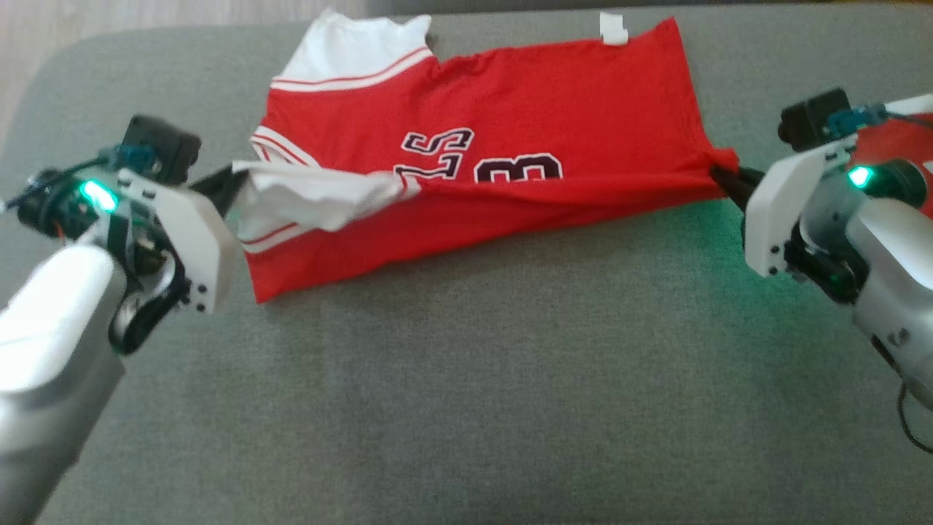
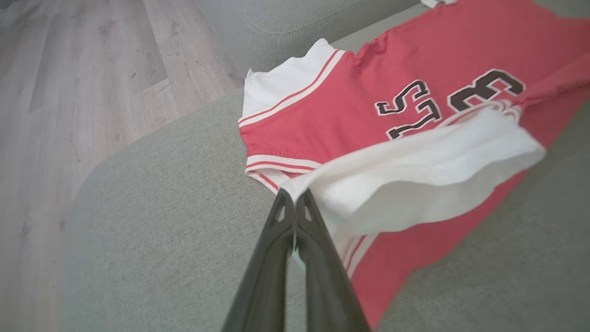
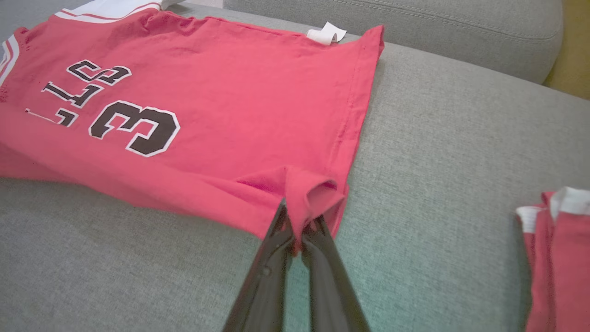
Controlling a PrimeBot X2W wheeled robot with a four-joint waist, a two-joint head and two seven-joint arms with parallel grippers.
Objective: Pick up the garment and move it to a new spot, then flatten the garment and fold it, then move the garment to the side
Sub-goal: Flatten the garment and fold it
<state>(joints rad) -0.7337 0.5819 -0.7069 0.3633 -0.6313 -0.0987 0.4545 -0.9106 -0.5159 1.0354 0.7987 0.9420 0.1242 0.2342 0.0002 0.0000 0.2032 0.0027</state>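
Note:
The garment [image 1: 510,124] is a red jersey with white sleeves and dark lettering, lying across the far half of the grey couch seat [image 1: 466,379]. My left gripper [image 1: 237,179] is shut on the white sleeve edge at its left end, and in the left wrist view the left gripper [image 2: 295,196] pinches that white cloth, lifted and pulled over the red front [image 2: 368,92]. My right gripper [image 1: 718,175] is shut on the red hem corner at the right end; the right wrist view shows the right gripper [image 3: 295,212] gripping a bunched fold of the garment [image 3: 207,78].
A second red and white cloth [image 3: 557,249] lies on the seat to the right, also behind my right arm [image 1: 896,138]. The couch backrest [image 3: 415,27] runs along the far side. Wooden floor [image 2: 69,92] lies beyond the seat's left edge.

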